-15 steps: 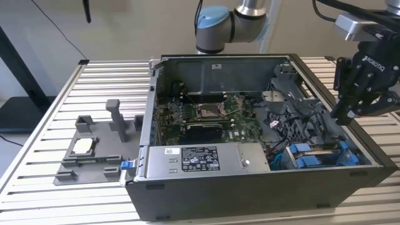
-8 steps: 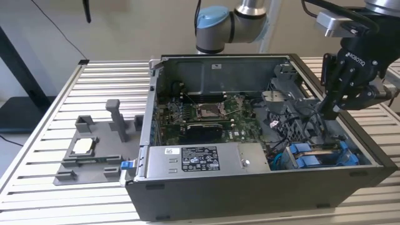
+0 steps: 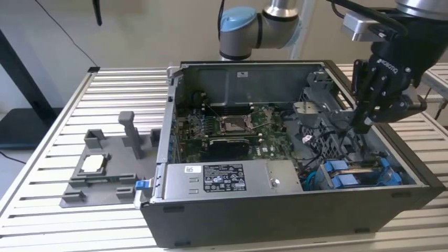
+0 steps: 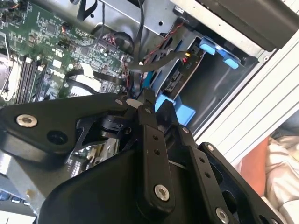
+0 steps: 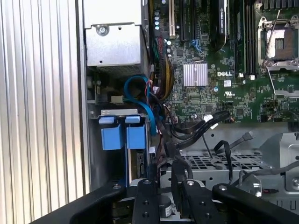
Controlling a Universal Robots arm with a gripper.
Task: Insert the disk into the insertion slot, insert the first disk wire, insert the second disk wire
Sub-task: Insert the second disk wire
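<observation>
In the exterior view the claw hangs above the cables, about level with the case's rim, at that view's right; the cables could snag it. In the second wrist view the claw is part open by a black wire; a slack hold may let the wire twist. In the first wrist view the disk sits in the slot.

A slatted metal table bears an open computer case and a grey fixture, perhaps plastic.
</observation>
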